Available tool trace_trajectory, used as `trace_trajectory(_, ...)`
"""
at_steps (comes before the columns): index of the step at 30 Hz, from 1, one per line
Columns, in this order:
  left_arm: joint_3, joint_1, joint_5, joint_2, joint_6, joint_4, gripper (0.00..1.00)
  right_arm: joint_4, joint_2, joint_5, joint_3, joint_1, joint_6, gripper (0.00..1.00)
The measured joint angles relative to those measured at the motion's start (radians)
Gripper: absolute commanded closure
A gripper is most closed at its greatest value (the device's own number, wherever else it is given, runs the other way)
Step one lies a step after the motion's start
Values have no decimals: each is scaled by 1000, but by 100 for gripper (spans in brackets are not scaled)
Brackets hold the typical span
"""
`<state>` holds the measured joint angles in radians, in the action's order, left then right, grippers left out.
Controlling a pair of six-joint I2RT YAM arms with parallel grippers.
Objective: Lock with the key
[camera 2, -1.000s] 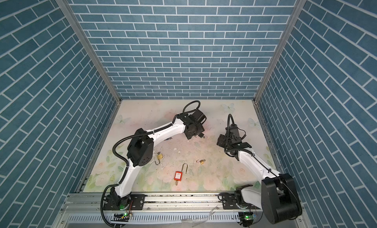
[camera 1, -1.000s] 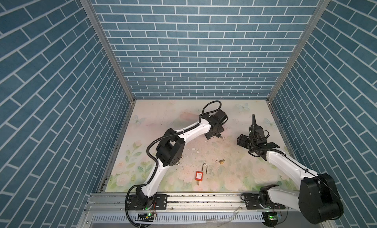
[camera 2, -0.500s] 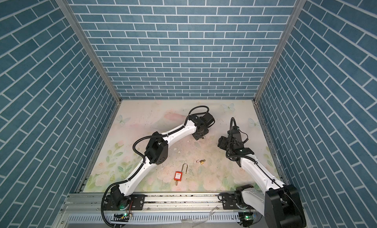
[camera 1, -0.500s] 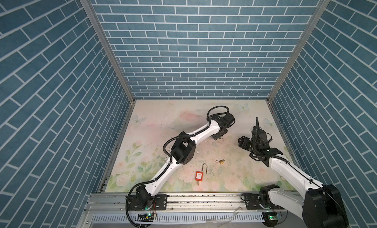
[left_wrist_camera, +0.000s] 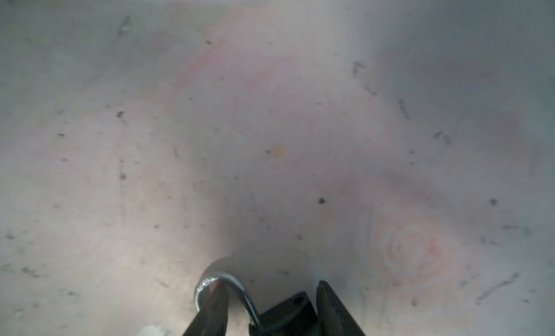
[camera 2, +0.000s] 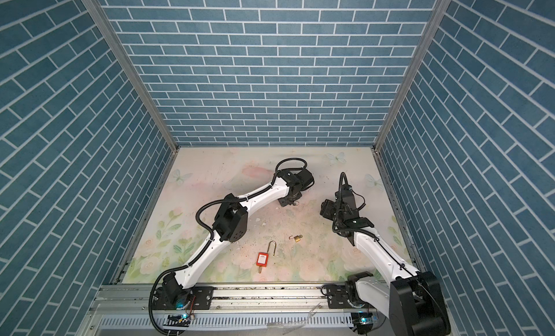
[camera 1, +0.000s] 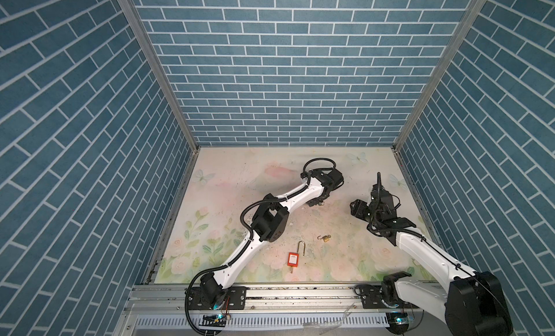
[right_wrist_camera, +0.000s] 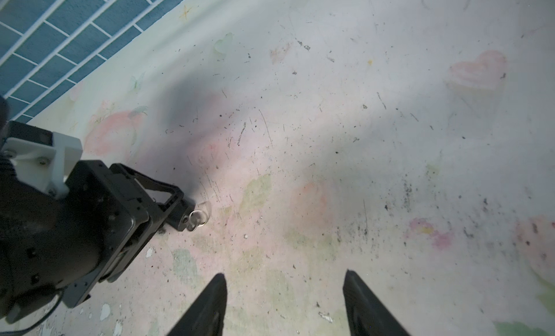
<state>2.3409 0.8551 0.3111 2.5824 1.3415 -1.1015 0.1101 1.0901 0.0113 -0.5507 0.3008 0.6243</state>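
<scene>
Floral mat [camera 1: 228,199] | left jaws have closed on black padlock [left_wrist_camera: 285,310]

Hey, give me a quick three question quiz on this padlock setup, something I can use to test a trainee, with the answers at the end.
1. True or false: the right end effector is gripping a brass padlock.
2. How many padlocks lie loose on the table? A one, B two, C three.
3. Fill in: the black padlock sits between the fingers of the ___ end effector.

Key
1. False: its jaws stand open and empty, and both brass padlocks lie on the table.
2. C: two brass ones and the red padlock.
3. Left: the left end effector has it.
</scene>
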Motion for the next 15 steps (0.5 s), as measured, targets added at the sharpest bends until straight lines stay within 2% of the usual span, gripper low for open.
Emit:
trace_trajectory(5, -183, -20, 29, -100, -53, 6, 51, -12, 5, 4, 0, 0, 0, 38)
trace_trajectory(9, -227, -28, 29, -126, -82, 13, 50, -23, 19, 12, 0, 0, 0, 38)
trace_trajectory(15, -239, -15, 5, -134, -92, 28, 36, -34, 39, 25, 0, 2, 0, 39)
